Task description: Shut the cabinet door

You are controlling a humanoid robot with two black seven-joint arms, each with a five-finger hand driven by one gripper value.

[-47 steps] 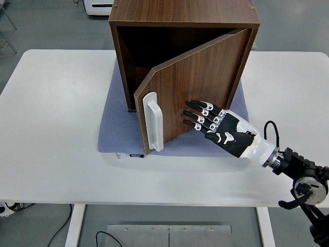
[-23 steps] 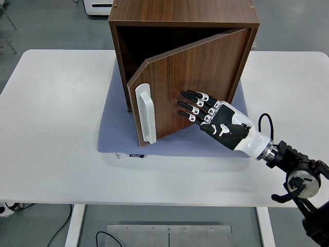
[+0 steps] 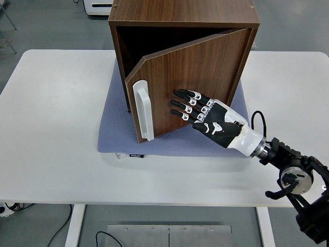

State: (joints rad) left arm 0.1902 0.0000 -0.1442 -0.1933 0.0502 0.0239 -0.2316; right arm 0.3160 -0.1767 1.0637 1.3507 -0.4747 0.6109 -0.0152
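Note:
A dark wooden cabinet (image 3: 185,15) stands on a blue-grey mat (image 3: 115,128) at the table's middle back. Its door (image 3: 198,77) is hinged on the right and stands partly ajar, with a dark gap showing at the upper left. A white handle (image 3: 143,109) runs upright along the door's free left edge. My right hand (image 3: 193,108) comes in from the lower right, fingers spread flat, with the fingertips (image 3: 177,103) pressed against the door's outer face to the right of the handle. It holds nothing.
The white table (image 3: 51,128) stretches wide on both sides of the mat. My right forearm and wrist joint (image 3: 288,170) lie over the table's right front. A white appliance (image 3: 100,6) sits on the floor behind the table.
My right hand has pushed leftward and inward against the door. The door has swung further toward shut, its handle edge moving left and back, and the gap has narrowed.

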